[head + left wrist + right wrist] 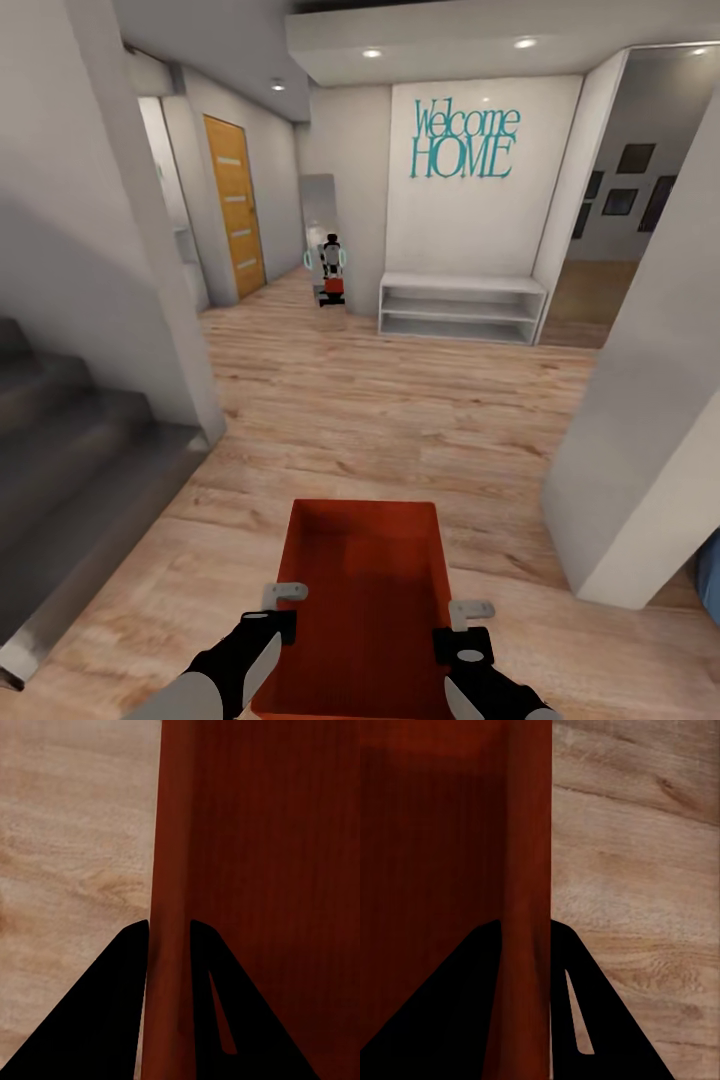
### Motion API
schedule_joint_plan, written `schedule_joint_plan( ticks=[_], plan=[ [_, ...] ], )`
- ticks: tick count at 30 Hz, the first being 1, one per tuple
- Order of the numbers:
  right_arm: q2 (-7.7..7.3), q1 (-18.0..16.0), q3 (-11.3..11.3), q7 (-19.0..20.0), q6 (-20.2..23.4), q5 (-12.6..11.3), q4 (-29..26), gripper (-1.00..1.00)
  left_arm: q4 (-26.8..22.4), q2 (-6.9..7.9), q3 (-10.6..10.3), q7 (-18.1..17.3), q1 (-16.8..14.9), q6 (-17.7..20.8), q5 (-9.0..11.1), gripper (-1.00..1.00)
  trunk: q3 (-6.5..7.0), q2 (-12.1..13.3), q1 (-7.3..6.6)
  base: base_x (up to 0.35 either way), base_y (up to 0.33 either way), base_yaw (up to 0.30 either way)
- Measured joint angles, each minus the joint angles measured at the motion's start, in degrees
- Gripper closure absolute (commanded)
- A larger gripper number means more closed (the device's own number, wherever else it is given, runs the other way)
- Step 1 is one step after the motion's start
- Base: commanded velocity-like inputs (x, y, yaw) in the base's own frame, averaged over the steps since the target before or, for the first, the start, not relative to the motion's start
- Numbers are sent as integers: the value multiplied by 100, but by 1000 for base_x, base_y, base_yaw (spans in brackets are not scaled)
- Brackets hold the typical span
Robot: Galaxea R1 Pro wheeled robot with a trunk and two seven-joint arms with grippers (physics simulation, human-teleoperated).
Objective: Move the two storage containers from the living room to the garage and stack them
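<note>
Carrying leg under way: the left claw point(272, 612) and right claw point(465, 628) each pinch a side wall of one storage container point(365, 590), held above the wood plank floor point(400, 400). Next, I'd judge, steer toward the orange door point(236, 205).

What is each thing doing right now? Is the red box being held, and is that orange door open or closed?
Red box: lidless, empty, carried above the wood floor.
Left gripper: shut on the box's left wall.
Right gripper: shut on the box's right wall.
Orange door: closed.
White shelf: open-fronted, nothing on it.
Ceiling lights: on.
</note>
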Motion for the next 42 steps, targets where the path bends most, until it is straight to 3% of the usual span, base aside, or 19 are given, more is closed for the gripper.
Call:
schedule_joint_plan(
  ticks=[36, 42],
  plan=[
    [-4, 0, -1, -1, 7, 1, -13, 100, -8, -1, 6, 0, 0, 3, -6, 100, 0, 0, 0, 322, 0, 0],
    [-1, -1, -3, 2, 0, 0, -3, 100, -11, -1, 6, 1, 1, 7, -10, 100, 0, 0, 0, 322, 0, 177]
  ],
)
